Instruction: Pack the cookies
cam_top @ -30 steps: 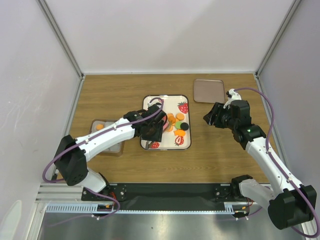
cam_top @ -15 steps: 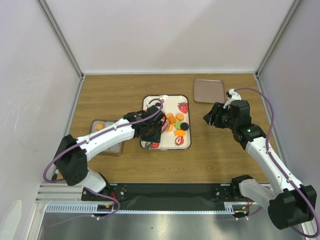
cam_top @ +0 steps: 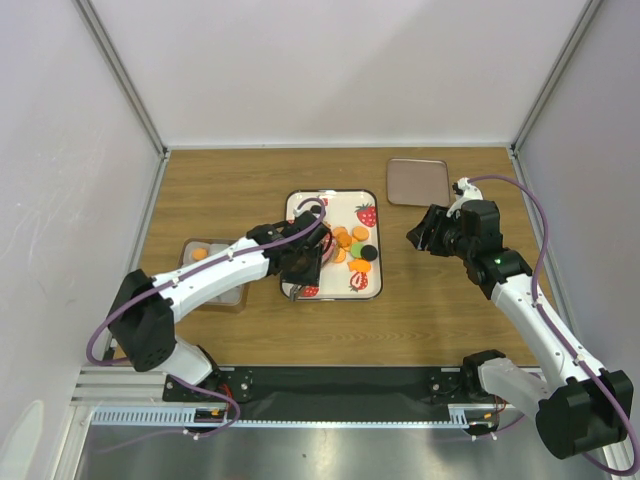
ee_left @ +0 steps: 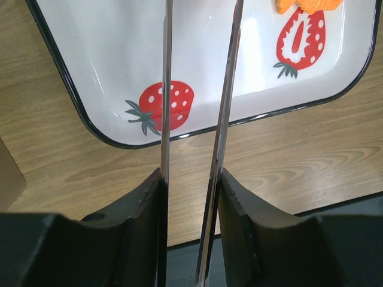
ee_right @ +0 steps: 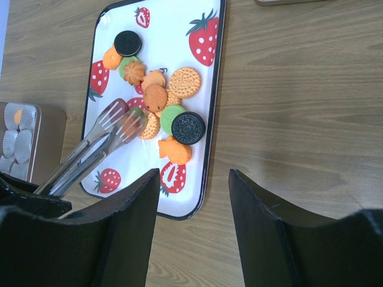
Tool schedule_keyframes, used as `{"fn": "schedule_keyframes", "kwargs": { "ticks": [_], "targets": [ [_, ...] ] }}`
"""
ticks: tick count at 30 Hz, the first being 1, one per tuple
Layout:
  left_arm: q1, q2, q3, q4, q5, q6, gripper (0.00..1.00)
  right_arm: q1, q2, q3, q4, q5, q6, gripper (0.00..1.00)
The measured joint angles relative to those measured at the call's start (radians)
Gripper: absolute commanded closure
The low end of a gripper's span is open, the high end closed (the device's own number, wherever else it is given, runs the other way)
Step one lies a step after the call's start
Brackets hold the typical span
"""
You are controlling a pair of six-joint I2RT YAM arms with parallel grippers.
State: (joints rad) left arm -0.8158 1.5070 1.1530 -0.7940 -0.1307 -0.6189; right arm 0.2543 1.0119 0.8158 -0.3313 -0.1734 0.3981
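The cookies lie in a pile on a white strawberry-print tray; most are orange, with some green and black ones. My left gripper is shut on metal tongs, whose two arms run between its fingers. In the right wrist view the tongs reach the left edge of the cookies, their forked tips against an orange one. My right gripper hovers open to the right of the tray, with nothing in it.
A brown box with paper cups and an orange cookie in it stands left of the tray. Its flat lid lies at the back right. Grey walls close in the wooden table on three sides.
The left gripper has squeezed the tongs, bringing their arms closer together at the pile's edge. The right arm has not moved.
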Motion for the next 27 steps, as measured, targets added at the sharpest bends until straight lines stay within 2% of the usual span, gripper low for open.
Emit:
{"fn": "schedule_keyframes", "kwargs": {
  "ticks": [7,15,19,27],
  "targets": [
    [0.004,-0.039,0.008,-0.040,-0.023,0.002,0.59,0.000,0.000,0.000,0.000,0.000,0.000,0.45],
    [0.064,-0.203,0.019,-0.107,-0.058,0.008,0.60,0.001,0.000,0.000,0.000,0.000,0.000,0.44],
    [0.169,-0.333,-0.022,-0.120,-0.065,0.009,0.60,0.002,0.000,0.000,0.000,0.000,0.000,0.44],
    [0.486,-0.534,-0.159,-0.180,-0.052,0.038,0.59,0.004,0.005,0.000,0.000,0.000,0.000,0.45]
  ]
}}
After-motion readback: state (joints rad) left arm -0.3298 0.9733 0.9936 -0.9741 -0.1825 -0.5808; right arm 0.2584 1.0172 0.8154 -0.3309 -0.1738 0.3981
